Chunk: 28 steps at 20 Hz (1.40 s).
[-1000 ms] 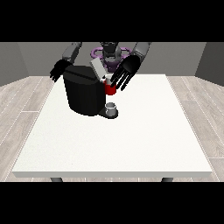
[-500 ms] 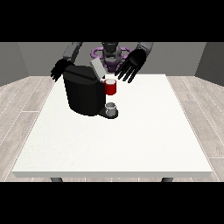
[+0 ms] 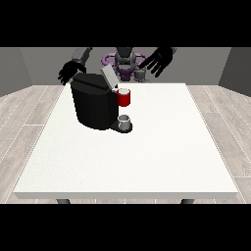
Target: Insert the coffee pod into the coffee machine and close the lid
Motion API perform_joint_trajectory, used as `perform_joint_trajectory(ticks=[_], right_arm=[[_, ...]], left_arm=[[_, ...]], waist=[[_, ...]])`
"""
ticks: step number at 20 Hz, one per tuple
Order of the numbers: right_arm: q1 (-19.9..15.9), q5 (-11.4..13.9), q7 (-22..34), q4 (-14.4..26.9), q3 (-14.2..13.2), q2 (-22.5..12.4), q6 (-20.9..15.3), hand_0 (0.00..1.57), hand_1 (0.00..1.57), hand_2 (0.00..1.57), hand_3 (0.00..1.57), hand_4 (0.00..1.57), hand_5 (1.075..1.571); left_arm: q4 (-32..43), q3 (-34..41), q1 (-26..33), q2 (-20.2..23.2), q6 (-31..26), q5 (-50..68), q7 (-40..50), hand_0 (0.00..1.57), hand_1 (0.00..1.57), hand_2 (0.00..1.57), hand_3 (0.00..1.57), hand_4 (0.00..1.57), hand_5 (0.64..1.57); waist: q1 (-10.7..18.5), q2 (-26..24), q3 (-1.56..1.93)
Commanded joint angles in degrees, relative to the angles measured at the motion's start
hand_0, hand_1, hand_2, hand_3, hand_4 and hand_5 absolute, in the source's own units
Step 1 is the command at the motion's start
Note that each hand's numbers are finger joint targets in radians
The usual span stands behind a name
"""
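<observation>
Behind coffee machine [image 3: 95, 105], lid [image 3: 109, 77] raised, both robot hands [image 3: 158, 62] apart above it

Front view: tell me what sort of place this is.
Probably a bare indoor test room: a large white table bearing a black coffee machine, on a pale wood-plank floor between plain grey walls.

I see the coffee machine [image 3: 97, 105] standing just below the robot hand [image 3: 70, 72] at the view's left; the desk [image 3: 162, 147] lies bare in front of it.

Single front view, raised across the table [image 3: 147, 162], facing the robot [image 3: 125, 61], whole tabletop visible
</observation>
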Motion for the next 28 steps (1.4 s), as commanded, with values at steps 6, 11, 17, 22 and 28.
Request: perform_joint_trajectory(ticks=[6, 11, 17, 22, 28], right_arm=[[5.08, 0.54, 2.28, -2.96, 0.22, -1.35, -0.01, 0.00, 0.00, 0.00, 0.00, 0.49, 1.571], [5.66, -0.02, 0.52, -5.47, 1.05, -4.15, 4.88, 0.00, 0.00, 0.00, 0.00, 0.35, 1.571], [1.95, 0.11, 9.78, -12.32, 4.23, -5.62, 6.86, 0.00, 0.00, 0.00, 0.00, 0.00, 1.571], [0.14, -0.23, 5.21, -8.48, 3.79, -5.94, 9.39, 0.00, 0.00, 0.00, 0.00, 0.00, 1.571], [-4.15, 2.80, 9.74, -10.49, 5.59, -6.92, 9.14, 0.00, 0.00, 0.00, 0.00, 0.24, 1.571]], left_arm=[[-0.91, 8.34, 12.92, -8.14, -1.44, 12.70, -3.44, 0.00, 0.00, 0.00, 0.00, 0.00, 1.571], [-2.15, 9.84, 20.11, -9.90, -1.97, 15.94, -6.93, 0.00, 0.00, 0.00, 0.00, 0.23, 1.571], [-3.46, 10.34, 25.35, -12.02, -3.49, 18.89, -4.38, 0.00, 0.00, 0.00, 0.00, 0.00, 1.571], [-7.83, 7.17, 27.22, -16.73, -3.08, 22.69, -4.08, 0.00, 0.00, 0.00, 0.00, 0.14, 1.571], [-16.14, 6.13, 32.12, -16.56, -5.80, 24.82, -2.15, 0.00, 0.00, 0.00, 0.00, 0.09, 1.571]], waist=[[5.57, -11.29, -0.01], [7.78, -12.06, 0.01], [9.31, -17.45, 0.00], [14.60, -15.14, 0.06], [15.49, -12.76, 0.05]])
